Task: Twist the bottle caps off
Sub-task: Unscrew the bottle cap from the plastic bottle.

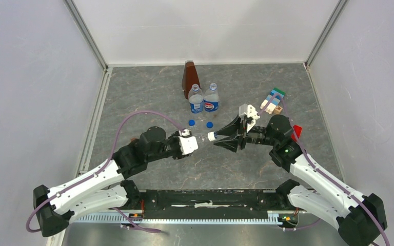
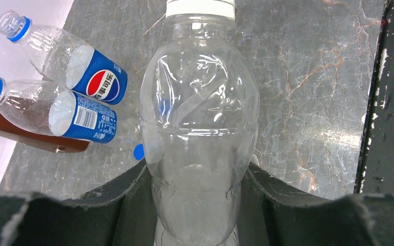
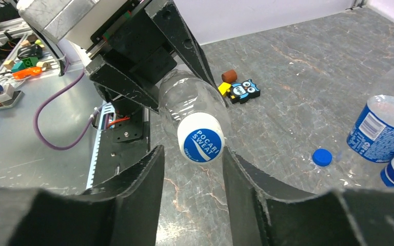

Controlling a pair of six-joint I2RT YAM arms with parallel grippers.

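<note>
A: From above, where is the clear bottle (image 1: 204,138)?

B: Held sideways between the two arms. The left claw (image 1: 194,142) has its bottom end. The white cap (image 1: 211,136) sits right at the tips of the right claw (image 1: 217,139).

A: And the others?

B: Two labelled bottles (image 1: 196,102) stand side by side toward the back of the table (image 1: 149,102), just in front of a brown pyramid (image 1: 190,76). Two blue caps (image 1: 191,122) lie loose in front of them.

A: The left wrist camera?

B: The left claw is clamped on the clear bottle's lower body, a finger pressed on each side. The white cap is at the top edge. The labelled bottles have bare necks with blue rings.

A: The right wrist camera?

B: The white cap faces the lens, a round blue mark on it, between the right claw's fingers. The jaws are fairly narrow but not closed on it: a strip of table shows between the cap and one finger. The other finger is just beside it; whether it touches, I cannot tell. One blue cap lies near the labelled bottles, and an owl toy (image 3: 244,90) sits farther back.
</note>
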